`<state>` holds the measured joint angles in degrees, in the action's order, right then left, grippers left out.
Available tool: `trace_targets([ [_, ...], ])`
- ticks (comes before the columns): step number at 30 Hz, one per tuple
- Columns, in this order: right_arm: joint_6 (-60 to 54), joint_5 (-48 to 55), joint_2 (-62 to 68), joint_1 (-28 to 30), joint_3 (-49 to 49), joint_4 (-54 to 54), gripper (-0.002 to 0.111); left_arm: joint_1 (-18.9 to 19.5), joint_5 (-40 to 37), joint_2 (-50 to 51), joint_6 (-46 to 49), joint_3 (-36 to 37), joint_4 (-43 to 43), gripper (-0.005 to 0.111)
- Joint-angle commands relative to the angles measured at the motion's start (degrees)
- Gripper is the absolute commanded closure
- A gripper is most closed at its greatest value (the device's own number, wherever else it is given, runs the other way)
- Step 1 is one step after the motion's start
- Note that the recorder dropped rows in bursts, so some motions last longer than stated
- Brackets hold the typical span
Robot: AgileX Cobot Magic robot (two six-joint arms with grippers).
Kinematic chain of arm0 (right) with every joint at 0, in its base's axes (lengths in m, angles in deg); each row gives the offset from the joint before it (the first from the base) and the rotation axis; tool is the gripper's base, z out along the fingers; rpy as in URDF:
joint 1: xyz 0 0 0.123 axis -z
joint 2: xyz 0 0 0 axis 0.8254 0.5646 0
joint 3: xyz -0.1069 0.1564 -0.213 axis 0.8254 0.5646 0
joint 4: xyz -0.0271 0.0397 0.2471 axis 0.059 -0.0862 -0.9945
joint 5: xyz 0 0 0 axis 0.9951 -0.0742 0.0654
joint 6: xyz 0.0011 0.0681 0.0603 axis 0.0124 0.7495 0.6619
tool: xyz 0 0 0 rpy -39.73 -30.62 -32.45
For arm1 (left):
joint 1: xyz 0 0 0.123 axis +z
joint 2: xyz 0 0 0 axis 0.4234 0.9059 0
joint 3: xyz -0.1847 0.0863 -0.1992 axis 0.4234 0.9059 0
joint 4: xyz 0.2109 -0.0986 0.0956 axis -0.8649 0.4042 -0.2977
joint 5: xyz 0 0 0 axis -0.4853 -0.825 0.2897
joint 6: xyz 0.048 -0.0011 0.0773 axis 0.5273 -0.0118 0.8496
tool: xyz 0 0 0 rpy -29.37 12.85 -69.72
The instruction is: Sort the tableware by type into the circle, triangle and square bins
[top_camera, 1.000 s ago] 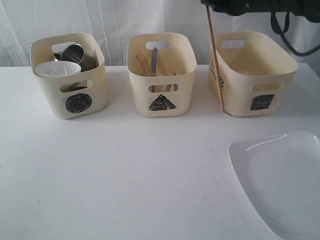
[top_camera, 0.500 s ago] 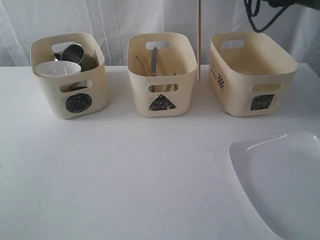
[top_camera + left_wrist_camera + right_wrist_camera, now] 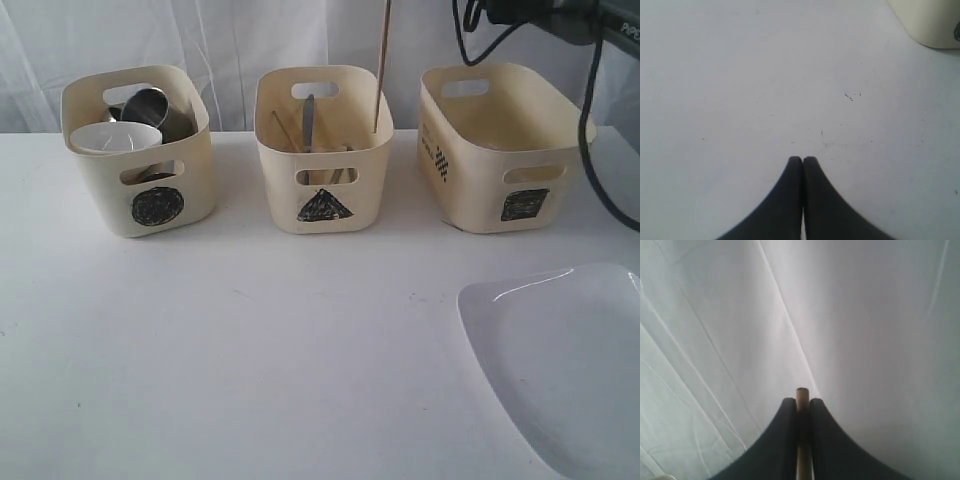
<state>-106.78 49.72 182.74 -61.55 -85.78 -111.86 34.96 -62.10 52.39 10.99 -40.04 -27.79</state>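
Three cream bins sit in a row along the back of the white table (image 3: pixel 250 330): circle bin (image 3: pixel 137 195) on the left, triangle bin (image 3: pixel 322 205) in the middle, square bin (image 3: pixel 480 190) on the right, each with its black scribble on the front.

The right gripper (image 3: pixel 801 401) is pinched tight on a single wooden chopstick (image 3: pixel 381 60). Its jaws are closed with just the stick between them, and in the right wrist view a short stub pokes out past the fingertips, with the white curtain (image 3: pixel 865 315) behind. From the outside camera the stick hangs almost straight up and down, leaning a touch. Its top end runs off the upper edge of the picture and its bottom end dips inside the triangle bin, close to the bin's right wall. Can't tell if the tip is touching anything in there.

That bin also holds some metal cutlery (image 3: pixel 308 120) and another wooden stick (image 3: pixel 284 130) leaning inside. The circle bin has a tilted steel mug (image 3: pixel 150 105) at the back and a small white bowl (image 3: pixel 113 137) up front.

The big white plate (image 3: pixel 560 360) lies flat on the table at front right, well apart from the bins and partly cut off by the picture edge.

The left gripper (image 3: pixel 802 159) is fully closed with nothing in it, fingertips pressed together over bare table. A bin corner (image 3: pixel 935 20) shows nearby, can't tell which bin
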Motion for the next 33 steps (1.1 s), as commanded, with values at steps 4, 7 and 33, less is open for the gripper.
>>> trace_targets([
  [4, -0.6, 0.1, 5.4, 0.3, -8.0, -3.3, 0.108, 0.0, -0.2, -0.3, 0.0, 0.2, 0.2, 0.107],
  [7, -0.6, 0.4, 7.0, 0.3, -8.2, -3.8, 0.108, 0.0, -0.2, -0.3, 0.0, 0.2, 0.2, 0.107],
  [33, 2.9, 34.8, 0.7, 3.6, -8.2, 14.9, 0.077, 0.0, -0.2, -0.3, 0.0, 0.2, 0.2, 0.107],
])
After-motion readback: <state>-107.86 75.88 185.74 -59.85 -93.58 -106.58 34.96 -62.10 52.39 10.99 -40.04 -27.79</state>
